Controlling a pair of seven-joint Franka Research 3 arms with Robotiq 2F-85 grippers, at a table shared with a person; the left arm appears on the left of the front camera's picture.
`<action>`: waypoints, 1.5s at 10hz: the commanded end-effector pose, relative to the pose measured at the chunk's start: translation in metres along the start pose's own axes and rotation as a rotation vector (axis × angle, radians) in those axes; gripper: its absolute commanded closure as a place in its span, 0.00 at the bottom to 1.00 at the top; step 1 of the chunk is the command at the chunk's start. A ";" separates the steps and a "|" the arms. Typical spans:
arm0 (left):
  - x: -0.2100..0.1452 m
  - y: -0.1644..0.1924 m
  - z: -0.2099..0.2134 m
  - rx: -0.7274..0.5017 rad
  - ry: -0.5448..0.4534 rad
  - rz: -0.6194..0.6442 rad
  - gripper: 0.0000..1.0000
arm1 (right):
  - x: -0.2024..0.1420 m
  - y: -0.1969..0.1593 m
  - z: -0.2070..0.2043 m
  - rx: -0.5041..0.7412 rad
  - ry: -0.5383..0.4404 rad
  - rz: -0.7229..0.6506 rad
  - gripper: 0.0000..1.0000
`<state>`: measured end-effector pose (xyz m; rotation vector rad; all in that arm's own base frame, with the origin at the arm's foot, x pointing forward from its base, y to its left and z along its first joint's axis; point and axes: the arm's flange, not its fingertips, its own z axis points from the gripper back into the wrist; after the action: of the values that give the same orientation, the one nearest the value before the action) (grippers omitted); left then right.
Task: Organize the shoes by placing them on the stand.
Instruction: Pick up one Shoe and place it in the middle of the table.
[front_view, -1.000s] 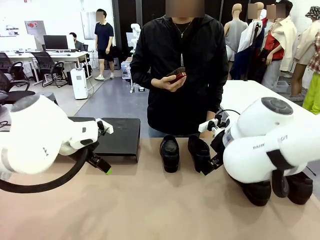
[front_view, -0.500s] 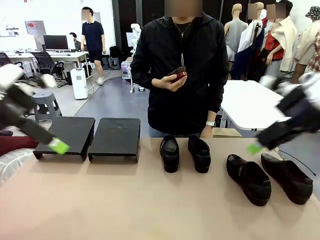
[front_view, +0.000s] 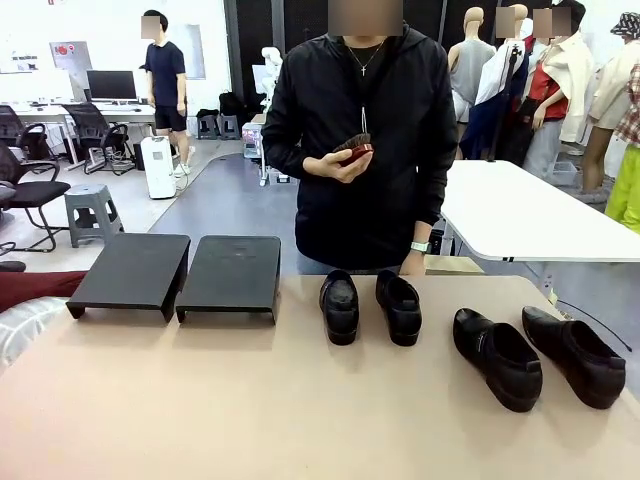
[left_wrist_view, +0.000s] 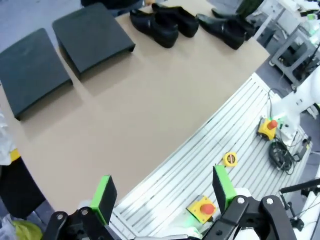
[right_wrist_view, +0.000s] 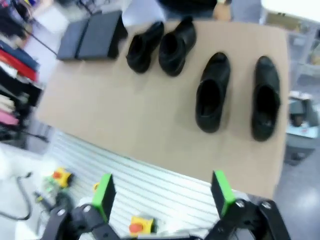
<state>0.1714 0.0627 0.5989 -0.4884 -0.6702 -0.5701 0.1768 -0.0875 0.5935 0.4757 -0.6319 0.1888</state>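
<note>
- Your left gripper hangs high above the robot's edge of the table, jaws spread wide with nothing between the green pads. From there its camera looks down on both stands and most of the shoes, which looks like a survey pose.
- Your right gripper is the same: wide open, empty and high, looking down on all four shoes.
- The left stand and the right stand sit side by side at the left of the table. Both tops are bare, so no shoe is placed yet.
- The left loafer and the right loafer stand as a pair in the middle, toes away from you. They are nearest the stands, so they are probably the easier first pick.
- The left tall shoe and the right tall shoe lie farther right, slightly angled and apart from each other.
- Every shoe has free space around it, likely so open jaws can come down over one.
- The person stands behind the loafers holding a small dark object at chest height, with no hand on the shoes.
</note>
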 end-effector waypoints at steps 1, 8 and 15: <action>0.017 -0.017 -0.019 -0.046 0.045 -0.056 0.00 | 0.010 0.024 -0.019 0.022 0.059 0.063 0.00; 0.017 -0.017 -0.019 -0.046 0.045 -0.056 0.00 | 0.033 0.028 -0.043 0.005 0.086 0.115 0.00; 0.017 -0.017 -0.019 -0.046 0.045 -0.056 0.00 | 0.100 -0.007 -0.102 0.021 0.209 0.140 0.00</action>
<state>0.1792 0.0318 0.6003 -0.4872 -0.6259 -0.6493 0.3320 -0.0132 0.5699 0.4320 -0.4550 0.4013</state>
